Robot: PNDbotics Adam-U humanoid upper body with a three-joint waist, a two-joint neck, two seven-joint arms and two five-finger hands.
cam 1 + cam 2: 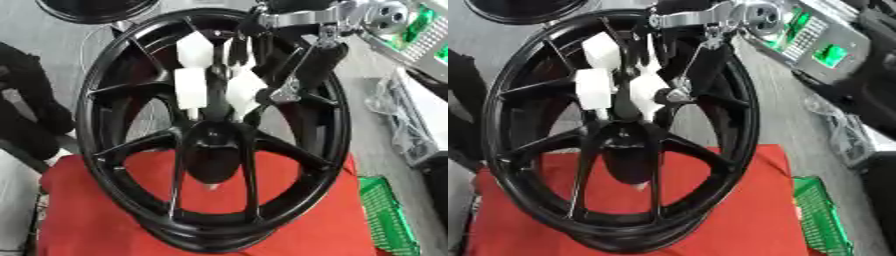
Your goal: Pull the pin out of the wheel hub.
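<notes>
Our right hand (219,75) reaches in from the far right, over the wheel hub (213,135). Its black fingers (190,87) point down and in toward the middle of the wheel, spread apart around a white block. They look curled around something there, but the white block is at that spot, so we cannot tell if they are pinching the pin or only touching near it. We cannot see the pin itself for sure. There is a small pale tip (211,187) poking out low on the dark middle part, and that may be one end of it.

Our right arm (302,20), silver and black, crosses the far rim so the hand can come at the middle from above. We think this lets us pull straight out.

The wheel (105,120) is big and black, with spokes spreading out from the hub. It stands tilted up toward us, so the middle faces our hand. Its near edge rests on a red cloth (79,210), which likely keeps it from sliding and from getting scratched.

To the right, near us, is a green basket (385,215). Our left hand does not show.
</notes>
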